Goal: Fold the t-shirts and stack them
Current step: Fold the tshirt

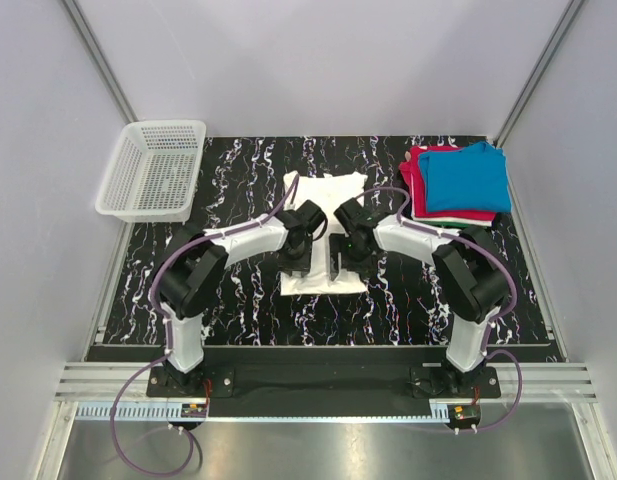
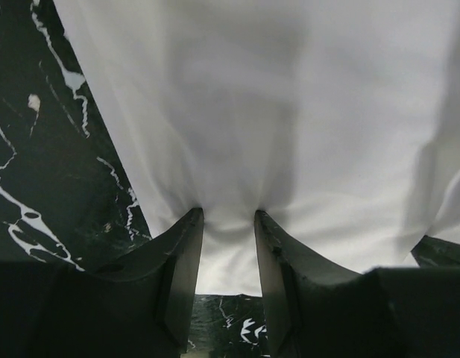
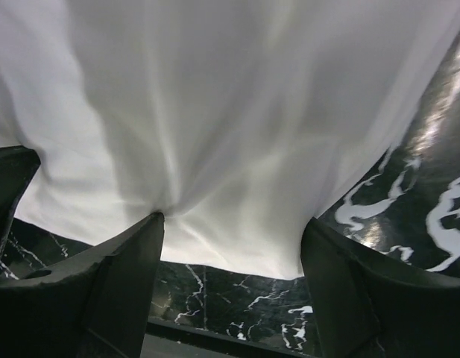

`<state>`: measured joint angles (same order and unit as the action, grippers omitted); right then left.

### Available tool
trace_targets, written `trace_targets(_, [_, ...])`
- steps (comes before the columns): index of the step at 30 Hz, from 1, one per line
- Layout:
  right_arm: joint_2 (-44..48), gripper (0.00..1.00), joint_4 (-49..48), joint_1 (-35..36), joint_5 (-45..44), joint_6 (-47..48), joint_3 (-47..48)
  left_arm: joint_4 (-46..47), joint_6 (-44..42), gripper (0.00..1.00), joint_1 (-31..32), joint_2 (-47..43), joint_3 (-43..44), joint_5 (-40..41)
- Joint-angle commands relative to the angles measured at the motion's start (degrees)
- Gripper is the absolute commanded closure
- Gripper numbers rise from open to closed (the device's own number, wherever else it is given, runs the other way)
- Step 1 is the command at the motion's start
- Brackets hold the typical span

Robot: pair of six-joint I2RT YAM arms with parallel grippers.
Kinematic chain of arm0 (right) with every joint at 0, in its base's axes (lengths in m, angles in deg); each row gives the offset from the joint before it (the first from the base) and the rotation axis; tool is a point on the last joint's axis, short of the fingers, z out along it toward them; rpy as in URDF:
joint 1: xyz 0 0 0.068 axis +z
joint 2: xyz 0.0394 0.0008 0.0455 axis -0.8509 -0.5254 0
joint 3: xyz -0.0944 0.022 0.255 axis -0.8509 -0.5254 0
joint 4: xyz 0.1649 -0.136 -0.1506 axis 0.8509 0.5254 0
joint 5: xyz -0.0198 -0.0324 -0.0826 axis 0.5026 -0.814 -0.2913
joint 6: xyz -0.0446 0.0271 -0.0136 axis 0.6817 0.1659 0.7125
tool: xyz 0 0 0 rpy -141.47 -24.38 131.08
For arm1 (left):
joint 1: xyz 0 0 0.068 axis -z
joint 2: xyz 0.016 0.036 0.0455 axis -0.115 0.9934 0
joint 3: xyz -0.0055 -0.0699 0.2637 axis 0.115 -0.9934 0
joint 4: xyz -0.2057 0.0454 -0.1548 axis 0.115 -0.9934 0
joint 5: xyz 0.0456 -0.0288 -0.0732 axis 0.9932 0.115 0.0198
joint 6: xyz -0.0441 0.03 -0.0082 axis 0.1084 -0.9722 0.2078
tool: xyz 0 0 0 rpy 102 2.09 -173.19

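A white t-shirt lies folded in a rectangle at the middle of the black marble table. Both grippers stand on its near part. My left gripper has its jaws part open, and the white cloth lies loose between its fingertips. My right gripper is open wide. Its tips rest on the shirt's near edge, with the cloth slack between them. A folded blue t-shirt lies on top of a red one at the back right.
A white plastic mesh basket stands at the back left corner of the table. Grey walls close in the table on three sides. A metal rail runs along the near edge behind the arm bases.
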<state>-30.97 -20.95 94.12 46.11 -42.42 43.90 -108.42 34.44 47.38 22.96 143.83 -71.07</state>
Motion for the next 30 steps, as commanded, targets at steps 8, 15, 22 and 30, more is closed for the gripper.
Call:
trace_targets(8, [1.73,0.22,2.22,5.41,0.94,-8.11,-1.34,-2.56,-2.55,0.60,0.18,-7.90,-9.43,0.71])
trace_targets(15, [3.14,0.17,9.06,5.41,-6.61,-6.18,5.50,-1.68,-5.00,0.57,0.18,-10.11,-8.74,0.18])
trace_targets(22, [4.37,0.15,13.99,4.97,-11.98,-5.30,15.43,-1.33,-9.22,0.54,-1.04,-10.90,-0.58,-4.38])
trace_targets(30, [8.23,0.13,17.25,2.07,-13.13,-2.31,16.69,-5.28,-9.75,0.52,-13.69,-16.95,3.49,-13.53])
